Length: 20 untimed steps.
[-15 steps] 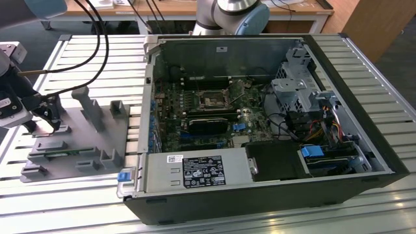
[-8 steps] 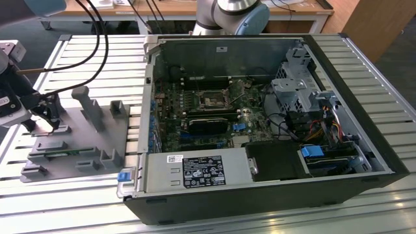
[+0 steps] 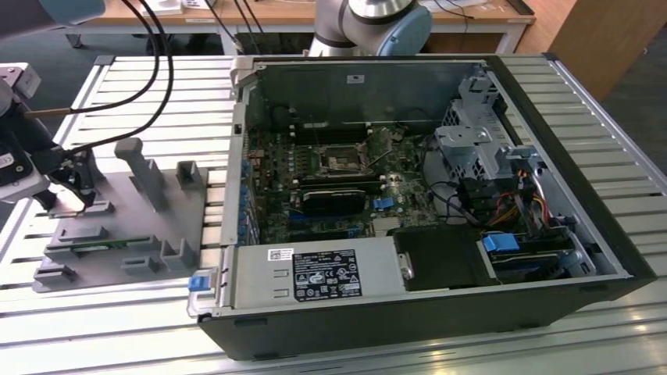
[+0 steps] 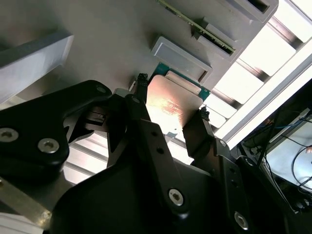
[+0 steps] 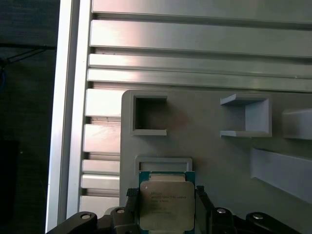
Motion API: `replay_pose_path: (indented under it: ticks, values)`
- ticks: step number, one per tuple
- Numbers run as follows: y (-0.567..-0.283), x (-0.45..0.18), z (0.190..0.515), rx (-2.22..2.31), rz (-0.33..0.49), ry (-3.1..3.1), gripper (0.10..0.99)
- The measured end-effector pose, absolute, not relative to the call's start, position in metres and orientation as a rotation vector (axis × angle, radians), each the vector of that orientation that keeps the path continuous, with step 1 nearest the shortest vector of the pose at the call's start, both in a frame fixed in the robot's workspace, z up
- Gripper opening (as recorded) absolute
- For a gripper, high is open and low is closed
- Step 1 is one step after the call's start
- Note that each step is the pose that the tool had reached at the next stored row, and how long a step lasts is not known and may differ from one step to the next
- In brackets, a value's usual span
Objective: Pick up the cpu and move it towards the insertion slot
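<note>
With gripper (image 5: pixel 165 195) narrowed, seemingly pinching opposite edges of the cpu (image 5: pixel 165 209) held above the grey tray (image 5: pixel 219 161), best kept level, squeezed gently, raised straight up.

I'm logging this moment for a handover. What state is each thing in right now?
Small flat square silvery cpu: level, clamped at two opposite edges.
Black pincer: shut on the cpu, over the grey plastic tray.
Square black insertion slot with metal frame: looks empty.
Black computer case: lying on its side, open.
Narrow green memory stick: standing on edge in the tray.
</note>
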<state>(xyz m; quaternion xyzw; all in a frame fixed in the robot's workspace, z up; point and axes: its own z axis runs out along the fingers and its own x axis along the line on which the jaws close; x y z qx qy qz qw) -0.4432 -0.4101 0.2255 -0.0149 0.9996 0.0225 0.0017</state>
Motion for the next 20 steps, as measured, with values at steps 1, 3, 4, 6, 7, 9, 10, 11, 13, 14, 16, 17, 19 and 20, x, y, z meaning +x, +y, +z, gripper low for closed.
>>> replay_pose_path:
  ticks: [1, 3, 4, 6, 7, 9, 10, 11, 13, 14, 16, 17, 19, 20]
  values:
    - [-0.4101, -0.4432, 0.2259, -0.047, 0.07, 3.137, 0.541]
    - [-0.41, -0.4431, 0.2267, -0.047, 0.07, 3.137, 0.541]
    - [-0.41, -0.4431, 0.227, -0.047, 0.071, 3.137, 0.541]
    - [-0.4099, -0.4432, 0.2277, -0.047, 0.071, 3.137, 0.541]
    - [-0.4099, -0.4432, 0.2283, -0.047, 0.07, 3.137, 0.541]
    - [-0.4098, -0.4431, 0.2291, -0.047, 0.071, 3.137, 0.541]
    - [-0.4098, -0.4431, 0.2294, -0.047, 0.071, 3.137, 0.541]
    - [-0.4098, -0.4431, 0.2296, -0.047, 0.071, 3.137, 0.541]
    - [-0.4098, -0.4431, 0.2301, -0.047, 0.071, 3.137, 0.541]
    - [-0.4098, -0.4431, 0.2301, -0.047, 0.071, 3.137, 0.541]
    - [-0.4098, -0.4431, 0.2303, -0.047, 0.071, 3.137, 0.541]
    - [-0.4098, -0.4431, 0.2305, -0.047, 0.071, 3.137, 0.541]
    - [-0.4098, -0.4432, 0.2308, -0.047, 0.071, 3.137, 0.541]
    - [-0.4098, -0.4432, 0.2311, -0.047, 0.07, 3.137, 0.541]
